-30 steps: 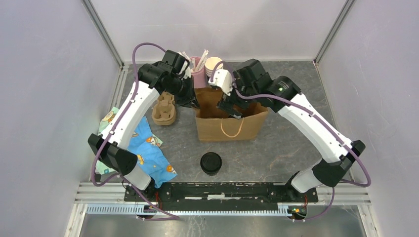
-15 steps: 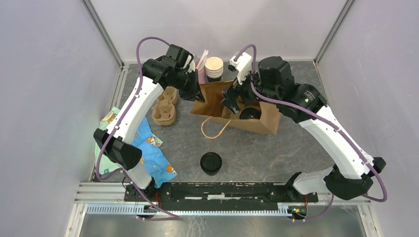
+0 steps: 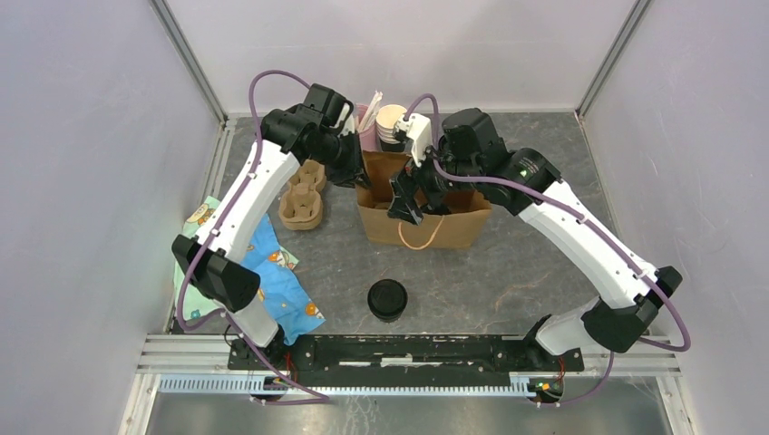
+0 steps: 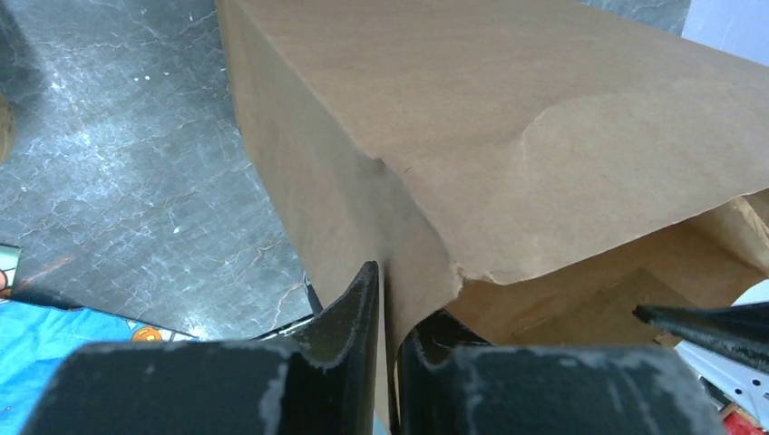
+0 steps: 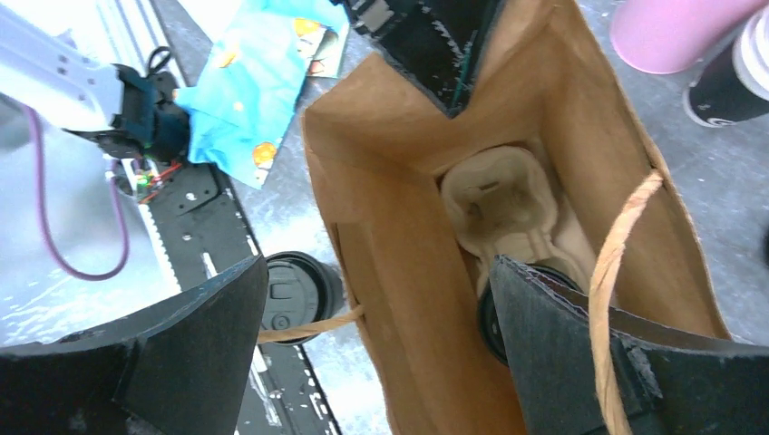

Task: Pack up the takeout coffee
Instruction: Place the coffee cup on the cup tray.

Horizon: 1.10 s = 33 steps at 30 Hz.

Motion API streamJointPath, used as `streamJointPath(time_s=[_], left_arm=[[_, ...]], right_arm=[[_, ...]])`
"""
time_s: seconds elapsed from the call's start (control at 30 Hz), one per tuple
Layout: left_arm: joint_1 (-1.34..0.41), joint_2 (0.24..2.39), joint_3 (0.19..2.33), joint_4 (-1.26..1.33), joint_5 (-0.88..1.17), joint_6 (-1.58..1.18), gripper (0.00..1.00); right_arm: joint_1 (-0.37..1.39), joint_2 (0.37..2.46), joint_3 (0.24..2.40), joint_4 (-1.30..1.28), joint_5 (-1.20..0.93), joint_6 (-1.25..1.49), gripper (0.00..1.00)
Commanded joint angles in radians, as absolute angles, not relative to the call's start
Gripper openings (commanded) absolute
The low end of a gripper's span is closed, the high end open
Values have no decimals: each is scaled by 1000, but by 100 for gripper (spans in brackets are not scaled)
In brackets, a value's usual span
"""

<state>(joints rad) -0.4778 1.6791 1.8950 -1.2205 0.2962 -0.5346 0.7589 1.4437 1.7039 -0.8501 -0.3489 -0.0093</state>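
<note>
A lidded black takeout coffee (image 3: pixel 387 300) stands on the table in front of the brown paper bag (image 3: pixel 435 227); it also shows in the right wrist view (image 5: pixel 295 292). The bag stands upright and open. Inside it lies a pulp carrier (image 5: pixel 497 204) with a second black lid (image 5: pixel 488 319) mostly hidden behind my finger. My left gripper (image 3: pixel 355 179) is shut on the bag's left rim (image 4: pixel 403 263). My right gripper (image 3: pixel 403 201) is open and empty, with the bag's near wall (image 5: pixel 399 272) between its fingers.
A stack of pulp carriers (image 3: pixel 301 201) sits left of the bag. A pink cup with straws (image 3: pixel 365 136) and a stack of lidless cups (image 3: pixel 392 122) stand behind it. A blue patterned cloth (image 3: pixel 272 272) lies at the near left.
The bag, tipped over toward the right half a second ago, stands upright again. My right gripper has moved left and down over its near wall. The left gripper keeps its hold.
</note>
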Motion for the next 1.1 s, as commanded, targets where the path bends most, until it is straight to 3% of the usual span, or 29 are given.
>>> streamJointPath(time_s=[0.0, 0.17, 0.33, 0.63, 0.87, 1.07], left_arm=[[-475, 1650, 1945, -1246, 233, -547, 24], [-472, 1629, 2023, -1269, 203, -553, 49], [-469, 1587, 2064, -1248, 147, -568, 64], [-468, 1546, 1962, -1225, 210, -548, 65], [-468, 1565, 1945, -1143, 278, -505, 73], [-468, 1608, 1938, -1100, 330, -508, 67]], right_arm=[[761, 1410, 1759, -840, -457, 74, 98], [759, 1374, 1766, -794, -500, 110, 98], [761, 1341, 1724, -736, -574, 131, 98], [745, 1375, 1714, -786, -425, 201, 98], [720, 1428, 1760, -836, -434, 236, 98], [668, 1416, 1733, -833, -481, 322, 98]])
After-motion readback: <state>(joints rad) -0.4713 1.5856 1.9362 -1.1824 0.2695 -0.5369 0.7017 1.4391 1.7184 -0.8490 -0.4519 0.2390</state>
